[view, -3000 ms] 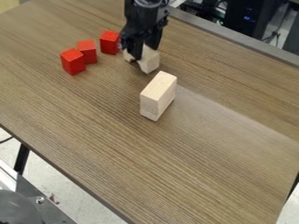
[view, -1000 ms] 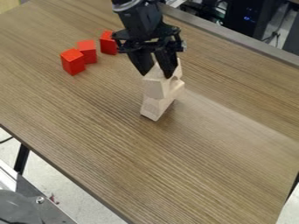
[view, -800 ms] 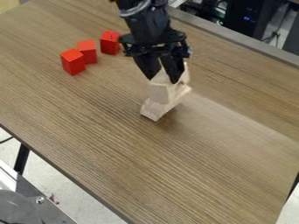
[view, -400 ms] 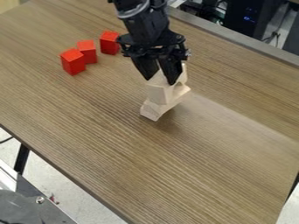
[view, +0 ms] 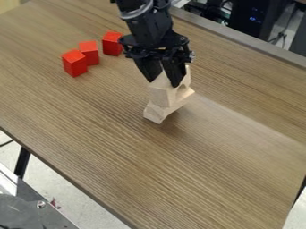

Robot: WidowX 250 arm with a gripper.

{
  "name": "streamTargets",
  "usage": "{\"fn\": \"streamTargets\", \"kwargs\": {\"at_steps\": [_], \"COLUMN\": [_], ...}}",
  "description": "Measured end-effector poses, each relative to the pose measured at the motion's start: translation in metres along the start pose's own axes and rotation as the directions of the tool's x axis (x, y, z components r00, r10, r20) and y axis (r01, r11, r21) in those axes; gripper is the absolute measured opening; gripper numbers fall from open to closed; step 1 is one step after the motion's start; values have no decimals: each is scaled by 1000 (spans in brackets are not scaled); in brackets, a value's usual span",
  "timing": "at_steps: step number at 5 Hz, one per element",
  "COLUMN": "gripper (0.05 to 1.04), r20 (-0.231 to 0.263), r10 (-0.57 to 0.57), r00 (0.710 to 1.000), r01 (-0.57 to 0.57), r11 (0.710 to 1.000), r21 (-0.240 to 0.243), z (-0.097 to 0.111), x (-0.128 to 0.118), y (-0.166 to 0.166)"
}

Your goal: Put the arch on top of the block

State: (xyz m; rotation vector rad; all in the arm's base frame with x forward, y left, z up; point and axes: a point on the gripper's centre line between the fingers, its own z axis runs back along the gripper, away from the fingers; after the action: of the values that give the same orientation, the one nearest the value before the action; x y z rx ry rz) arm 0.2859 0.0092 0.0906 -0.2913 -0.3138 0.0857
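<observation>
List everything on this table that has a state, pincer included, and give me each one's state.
Pincer: closed on the arch.
Arch: gripped, over the pale block; whether its weight rests there, I cannot tell.
Pale block: beneath the arch, partly hidden, seemingly tilted.
Nearest red block: standing on the table, ungripped.
Middle red block: standing, ungripped.
Farthest red block: standing, ungripped.

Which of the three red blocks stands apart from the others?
The right red block: a gap separates it from the middle red block, which sits close beside the left red block.
</observation>
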Motion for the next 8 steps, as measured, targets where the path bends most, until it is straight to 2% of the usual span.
{"fn": "streamTargets", "kwargs": {"at_steps": [1, 2, 3, 6, 7, 8], "gripper": [532, 532, 532, 532, 579, 884], "r20": [9, 39, 124, 238, 250, 235], "r10": [-2, 12, 124, 211, 239, 251], "r00": [1000, 999, 984, 948, 938, 939], "r01": [2, -13, -135, -246, -279, -289], "r11": [1000, 999, 987, 961, 950, 946], "r21": [13, 31, 82, 130, 138, 145], "z": [-1, 0, 1, 3, 1, -1], "x": [0, 0, 1, 8, 7, 2], "y": [0, 0, 6, 18, 21, 22]}}
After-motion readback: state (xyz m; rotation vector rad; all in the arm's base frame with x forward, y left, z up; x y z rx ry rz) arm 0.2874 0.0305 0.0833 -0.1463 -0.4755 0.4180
